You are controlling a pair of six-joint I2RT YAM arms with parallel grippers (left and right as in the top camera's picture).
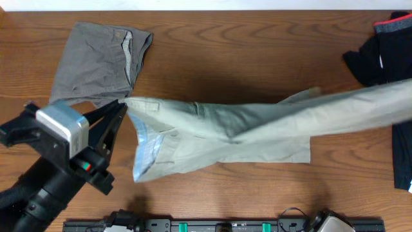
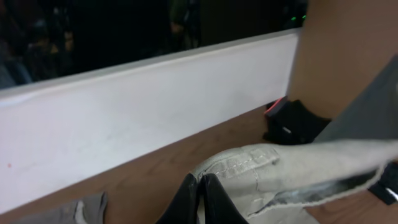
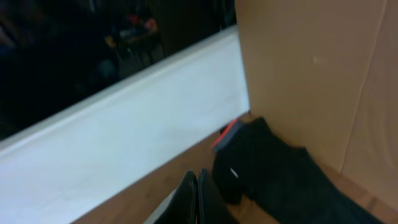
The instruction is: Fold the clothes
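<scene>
Light khaki trousers [image 1: 238, 129] are stretched across the table's middle, from the waistband on the left to the legs, which rise off the right edge of the overhead view. My left gripper [image 1: 123, 106] is shut on the waistband, seen close up in the left wrist view [image 2: 200, 180] with the stitched band [image 2: 249, 163] beside the fingers. My right gripper [image 3: 198, 176] is shut, with a strip of the light cloth [image 3: 165, 210] under its fingers. It is outside the overhead view.
A folded grey garment [image 1: 96, 61] lies at the back left, also showing in the left wrist view [image 2: 68, 213]. Dark clothing with a red trim [image 1: 380, 51] is heaped at the back right [image 3: 280, 174]. A white wall [image 3: 124, 137] runs along the far table edge.
</scene>
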